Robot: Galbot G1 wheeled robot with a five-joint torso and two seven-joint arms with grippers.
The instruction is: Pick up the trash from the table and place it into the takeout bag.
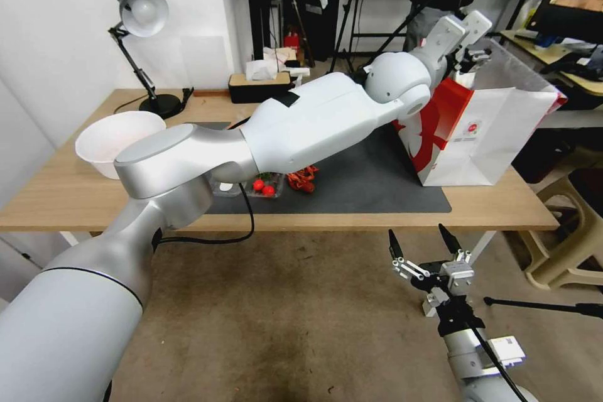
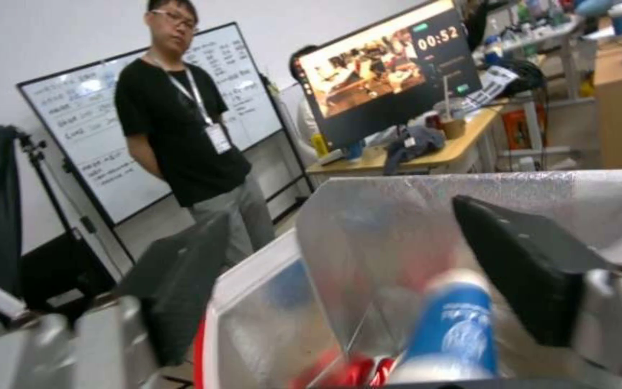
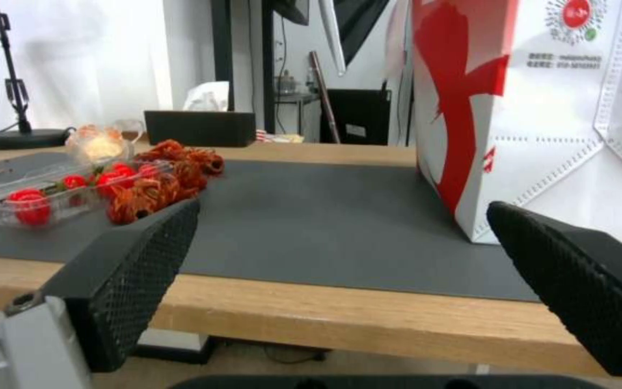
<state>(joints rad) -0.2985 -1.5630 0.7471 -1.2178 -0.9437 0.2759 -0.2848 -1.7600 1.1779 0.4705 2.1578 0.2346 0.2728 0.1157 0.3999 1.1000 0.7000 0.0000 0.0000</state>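
Blue-and-white paper cup [image 2: 449, 329] lies inside the takeout bag [image 1: 483, 138]; my left gripper [image 2: 369, 286] gapes empty above; pale food bag [image 3: 96, 142] remains.

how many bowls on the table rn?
1. A white bowl sits near the table's left end, in front of the lamp. The left arm covers part of the table in the head view, so another could be hidden behind it.

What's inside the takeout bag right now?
Through the left pincer, held open over the bag, its foil-lined inside shows a blue-and-white cup and something red, too blurred to name. Anything deeper is hidden by the walls.
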